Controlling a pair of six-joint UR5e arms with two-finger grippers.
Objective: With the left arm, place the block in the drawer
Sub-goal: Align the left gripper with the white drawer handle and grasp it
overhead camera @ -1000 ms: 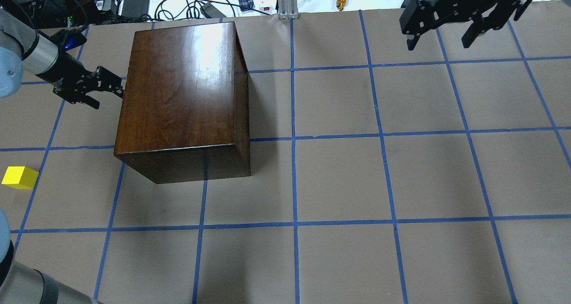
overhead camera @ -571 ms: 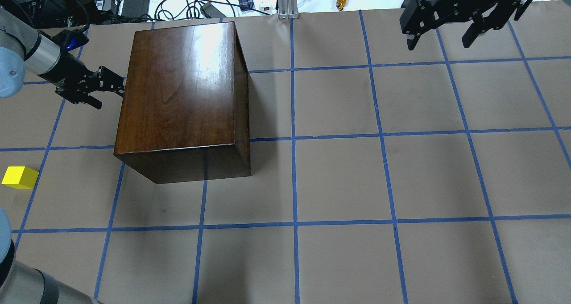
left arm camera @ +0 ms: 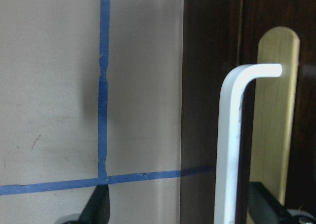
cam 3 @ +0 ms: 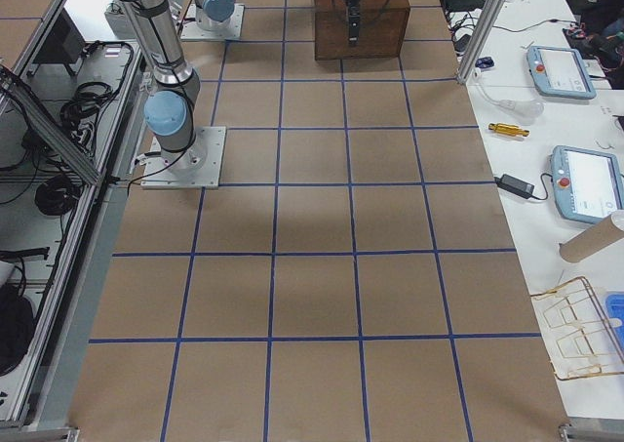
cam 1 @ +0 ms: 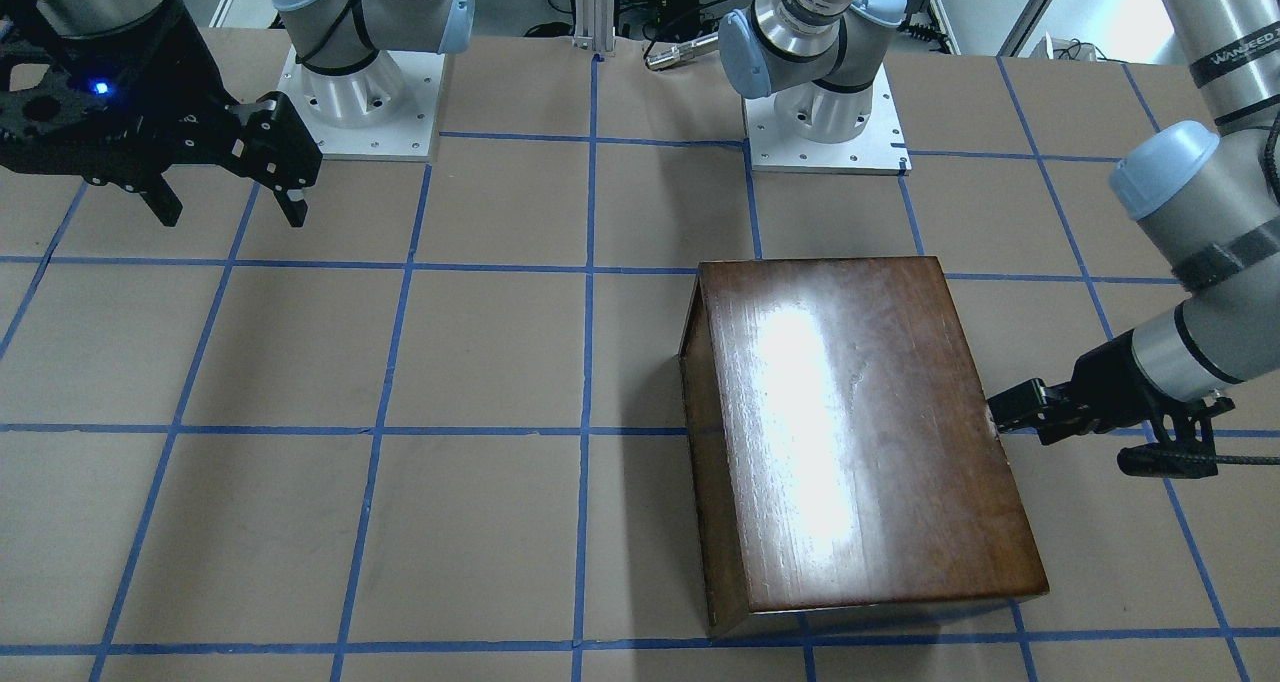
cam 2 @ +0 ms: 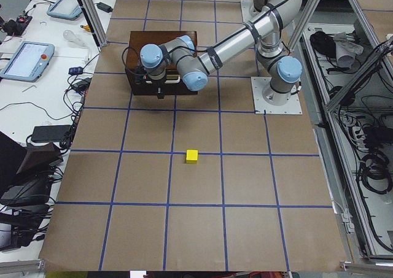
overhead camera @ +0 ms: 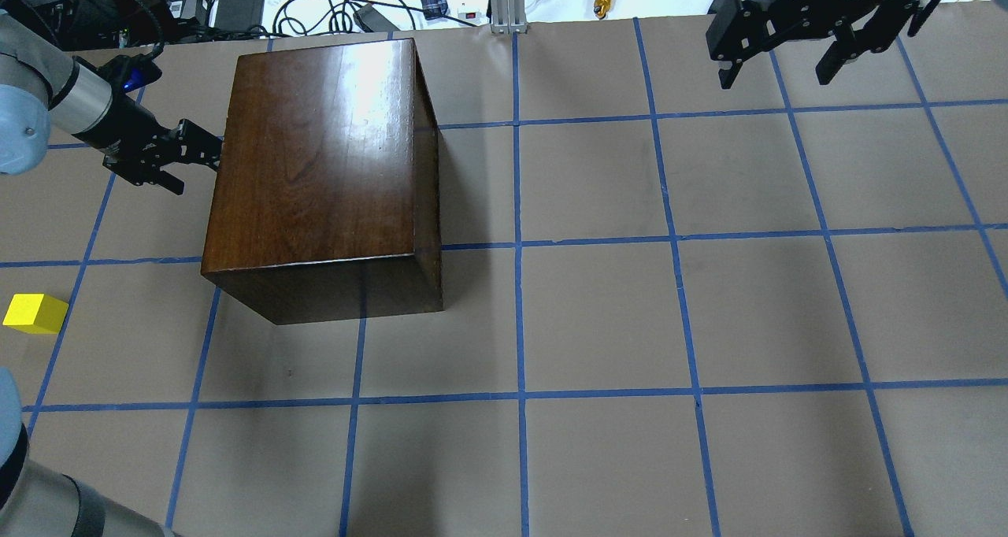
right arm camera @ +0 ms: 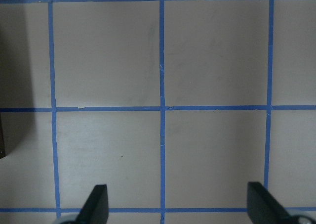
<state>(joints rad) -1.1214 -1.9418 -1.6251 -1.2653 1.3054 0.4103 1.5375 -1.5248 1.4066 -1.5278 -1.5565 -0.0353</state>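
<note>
The block (overhead camera: 33, 313), alone on the worktop (overhead camera: 598, 316) at the overhead view's left edge, looks light, rigid and smooth, best pinched across two opposite flat faces, while the left gripper (left arm camera: 182, 209) is spread around the closed drawer's (left arm camera: 276, 6) metal pull (left arm camera: 229, 150).

Bright overhead light, box-top (overhead camera: 354, 88) glare.

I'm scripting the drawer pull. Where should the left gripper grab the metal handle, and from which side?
Probably the handle along its straight bar, a finger each side, coming down from above at the left face of the box. The bar seems to stand off the front and sits inside the open left gripper.
</note>
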